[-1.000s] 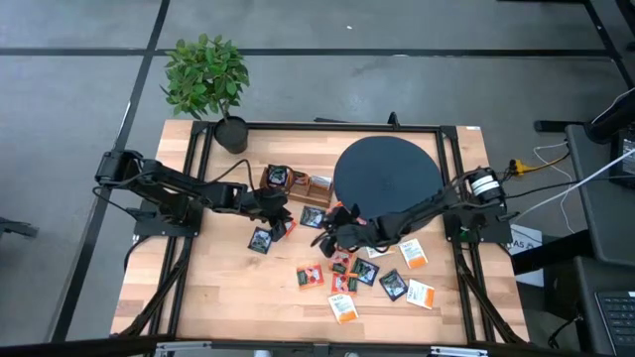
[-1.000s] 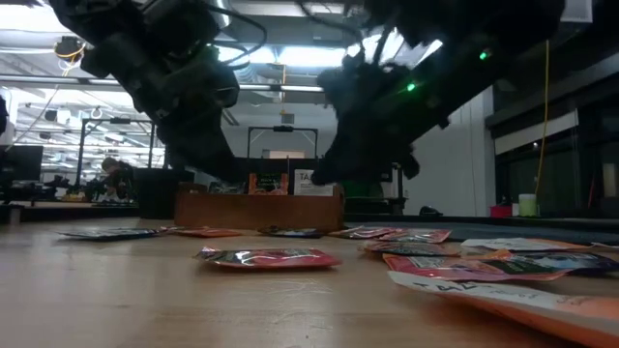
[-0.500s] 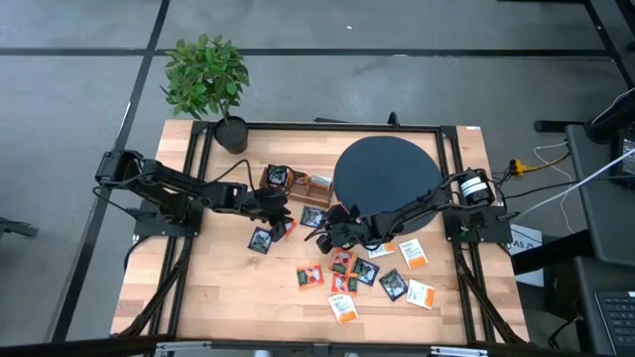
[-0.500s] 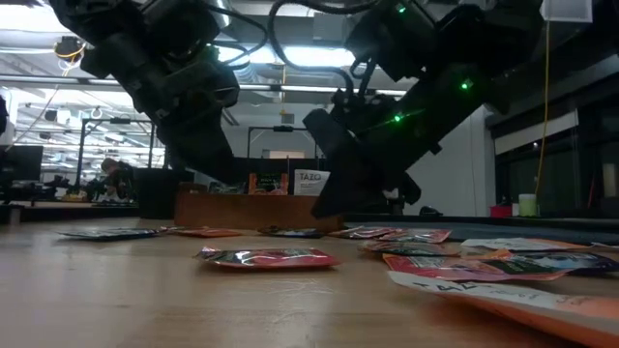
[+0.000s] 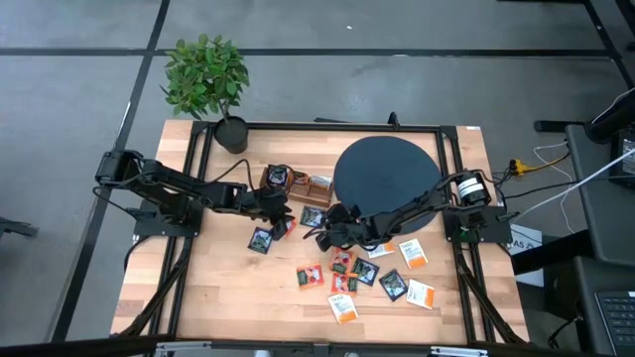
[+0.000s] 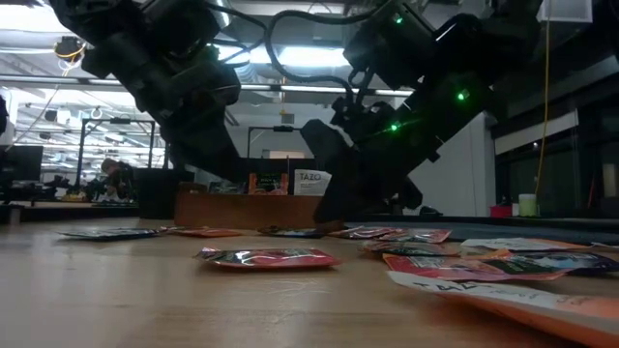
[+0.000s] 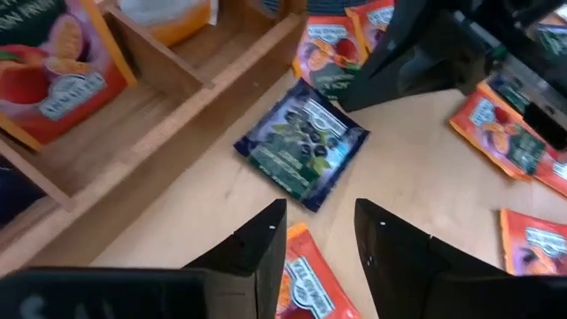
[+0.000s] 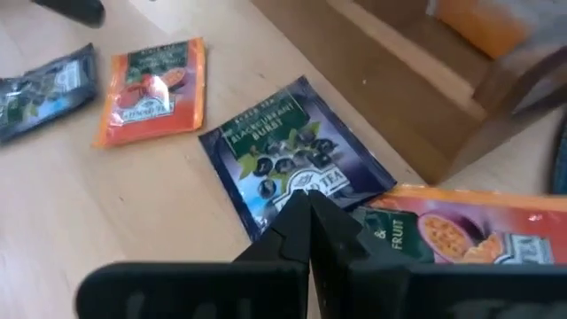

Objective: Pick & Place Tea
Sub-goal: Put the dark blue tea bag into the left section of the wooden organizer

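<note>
A dark purple tea sachet (image 8: pixel 288 164) lies flat on the table by the wooden tray (image 5: pixel 298 184); it also shows in the left wrist view (image 7: pixel 301 144) and the high view (image 5: pixel 312 216). My right gripper (image 8: pixel 308 206) is shut, its tips at this sachet's near corner, with an orange-red sachet (image 8: pixel 461 235) beside them. My left gripper (image 7: pixel 319 235) is open over a red-orange sachet (image 7: pixel 306 283), left of the dark one. Several more sachets (image 5: pixel 367 273) lie flat toward the near edge. My right gripper's shut fingertips (image 8: pixel 301 208) come slanting down from the table's right at the dark sachet's corner (image 8: pixel 282 197). The fingers hide the spot, so I cannot tell whether they press on it. The sachet lies flat on the table.
The tray (image 7: pixel 115 133) holds upright sachets in its compartments. A big black round disc (image 5: pixel 387 177) lies at the far right, and a potted plant (image 5: pixel 206 79) stands at the far left corner. Bare wood shows at the near left (image 5: pixel 228 297).
My right gripper has moved a little toward the table's left and far edge, lowering toward the dark sachet by the tray.
</note>
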Robot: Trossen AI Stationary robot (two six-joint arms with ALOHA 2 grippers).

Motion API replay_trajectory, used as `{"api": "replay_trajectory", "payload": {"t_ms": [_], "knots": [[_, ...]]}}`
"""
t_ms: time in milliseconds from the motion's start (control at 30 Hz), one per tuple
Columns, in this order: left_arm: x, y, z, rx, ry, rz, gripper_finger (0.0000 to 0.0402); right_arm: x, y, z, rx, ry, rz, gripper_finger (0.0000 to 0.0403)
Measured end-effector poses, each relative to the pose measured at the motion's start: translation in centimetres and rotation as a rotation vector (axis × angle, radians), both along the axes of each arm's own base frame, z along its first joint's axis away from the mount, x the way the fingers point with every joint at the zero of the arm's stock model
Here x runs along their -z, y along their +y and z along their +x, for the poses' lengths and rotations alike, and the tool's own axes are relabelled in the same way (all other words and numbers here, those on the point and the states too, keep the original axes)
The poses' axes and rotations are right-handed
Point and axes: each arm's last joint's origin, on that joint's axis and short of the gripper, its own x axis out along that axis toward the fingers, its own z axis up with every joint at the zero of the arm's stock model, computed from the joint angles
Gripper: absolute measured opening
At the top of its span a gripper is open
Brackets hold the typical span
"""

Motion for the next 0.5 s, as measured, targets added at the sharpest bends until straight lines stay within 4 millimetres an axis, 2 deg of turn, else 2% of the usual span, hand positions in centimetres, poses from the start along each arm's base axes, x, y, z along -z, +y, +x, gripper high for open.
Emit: {"api": "replay_trajectory", "payload": {"t_ms": [200,500], "knots": [[0.00,0.01,0.00,-0.003,0.000,0.003,0.0130,1.01,-0.26,0.19,0.010,0.006,-0.001,0.0002],[0.00,-0.01,0.00,-0.001,-0.001,-0.012,0.0130,1.04,-0.23,0.23,-0.044,0.030,-0.007,0.0003]]}}
